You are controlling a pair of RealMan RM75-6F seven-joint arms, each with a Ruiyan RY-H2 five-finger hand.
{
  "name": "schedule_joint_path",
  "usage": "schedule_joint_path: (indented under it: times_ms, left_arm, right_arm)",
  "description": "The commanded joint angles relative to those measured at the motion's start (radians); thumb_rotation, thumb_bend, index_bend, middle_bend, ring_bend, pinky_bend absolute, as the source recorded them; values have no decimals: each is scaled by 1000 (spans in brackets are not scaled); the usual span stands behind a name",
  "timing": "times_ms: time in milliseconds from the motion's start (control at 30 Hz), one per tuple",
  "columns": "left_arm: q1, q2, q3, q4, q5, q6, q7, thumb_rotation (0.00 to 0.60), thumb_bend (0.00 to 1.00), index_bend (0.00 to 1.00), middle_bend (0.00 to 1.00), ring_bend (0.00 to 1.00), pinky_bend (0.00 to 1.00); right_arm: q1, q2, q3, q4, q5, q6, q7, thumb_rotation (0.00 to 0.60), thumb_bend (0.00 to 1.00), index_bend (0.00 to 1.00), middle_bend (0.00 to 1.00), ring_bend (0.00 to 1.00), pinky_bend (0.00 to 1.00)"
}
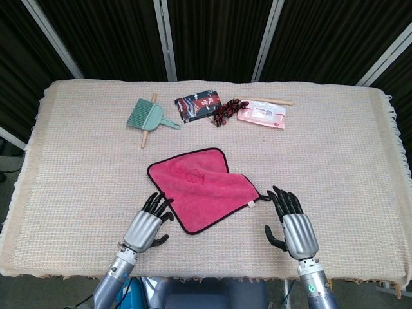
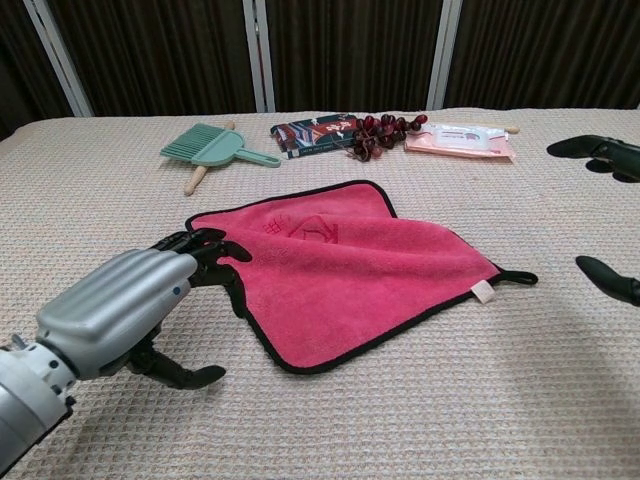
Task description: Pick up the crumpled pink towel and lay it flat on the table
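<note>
Pink towel (image 1: 201, 188) lies spread on the desk (image 1: 335, 148) between both hands, set as a diamond, its long axis running from the far-left corner toward the loop corner just left of the right hand (image 1: 291, 222). One fold crosses its middle. Left hand (image 1: 147, 225) hovers at the near-left hem, fingers spread, grasping nothing. Right hand is likewise released, fingers apart, just clear of the towel.
</note>
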Motion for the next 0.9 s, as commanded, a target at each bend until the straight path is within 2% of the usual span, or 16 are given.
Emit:
schedule_joint_path:
  times_ms: [33,333,900]
  left_arm:
    - [-19,-58,-23,51,0,0,-6,600,241,414,140,0,0]
    - [-49,-156,-37,115,-14,-25,-4,600,241,410,139,0,0]
    - [-62,-243,-33,218,-9,-4,4,600,276,426,143,0,0]
  right_arm:
    - [0,0,2,1,3,-2,2,600,434,82,0,0,0]
    - [-1,6,10,-2,7,-6,18,600,435,83,0,0,0]
    - [-3,19,21,-7,18,-15,52,600,435,82,0,0,0]
